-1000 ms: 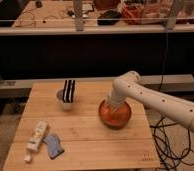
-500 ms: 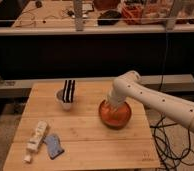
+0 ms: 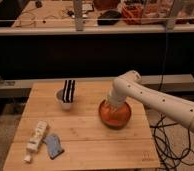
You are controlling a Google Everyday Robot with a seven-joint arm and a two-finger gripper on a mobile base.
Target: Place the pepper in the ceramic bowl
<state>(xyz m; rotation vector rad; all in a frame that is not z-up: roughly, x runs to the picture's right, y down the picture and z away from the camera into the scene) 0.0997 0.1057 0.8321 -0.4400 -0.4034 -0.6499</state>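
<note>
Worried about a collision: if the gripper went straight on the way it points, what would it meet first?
Probably the inside of the ceramic bowl; the gripper points down into it. Depth is unclear.

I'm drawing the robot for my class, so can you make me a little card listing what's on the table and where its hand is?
table: wooden
ceramic bowl: glossy orange, right side of the table
gripper: down at the bowl's mouth
pepper: cannot be seen
small cup: pale, left of the bowl, apart from it
striped object: black and white, upright in the cup
white item: front left
blue item: beside the white one
</note>
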